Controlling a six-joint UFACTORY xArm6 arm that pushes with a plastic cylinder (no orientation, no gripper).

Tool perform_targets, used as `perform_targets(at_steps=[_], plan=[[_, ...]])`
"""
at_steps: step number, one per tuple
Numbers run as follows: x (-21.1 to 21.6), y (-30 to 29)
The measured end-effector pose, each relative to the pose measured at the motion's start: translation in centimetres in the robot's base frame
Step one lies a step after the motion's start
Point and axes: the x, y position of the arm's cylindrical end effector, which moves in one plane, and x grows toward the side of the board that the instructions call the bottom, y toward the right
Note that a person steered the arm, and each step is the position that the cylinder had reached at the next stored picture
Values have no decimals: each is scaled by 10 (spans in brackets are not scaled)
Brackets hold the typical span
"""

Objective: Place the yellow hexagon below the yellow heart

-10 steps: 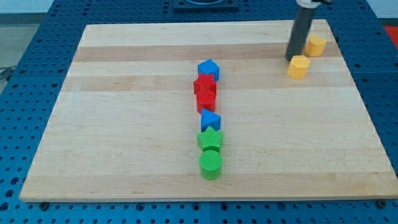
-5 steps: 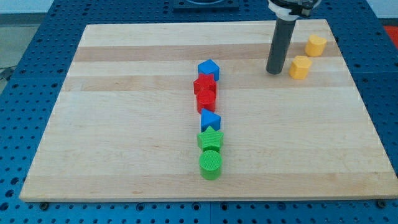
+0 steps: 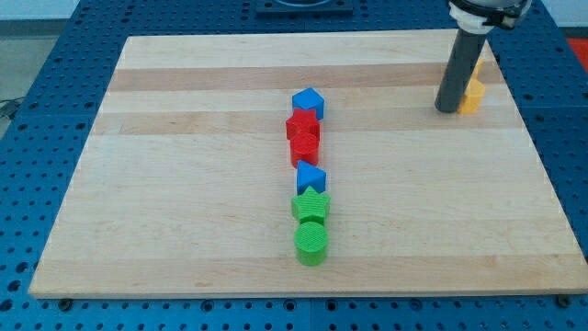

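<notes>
Two yellow blocks sit near the board's top right, both partly hidden behind my rod, so I cannot tell which is the hexagon and which the heart. The lower yellow block [image 3: 474, 96] shows just right of the rod. Only a sliver of the upper yellow block [image 3: 479, 67] shows above it. My tip [image 3: 447, 109] rests on the board against the lower yellow block's left side.
A column of blocks runs down the middle of the wooden board [image 3: 184, 184]: a blue block [image 3: 309, 101], two red blocks [image 3: 302, 124] [image 3: 305, 145], a blue block [image 3: 310, 176], a green star [image 3: 310, 204] and a green cylinder [image 3: 311, 243]. The board's right edge lies close to the yellow blocks.
My tip swung left, then back to the right. The lower yellow block has shifted right and now sits almost under the upper one.
</notes>
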Motion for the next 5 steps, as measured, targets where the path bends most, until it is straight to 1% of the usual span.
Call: perform_targets(at_steps=[1,2,4,5], plan=[[-2,-7],[-42,-62],[-96,-185],[-93,-222]])
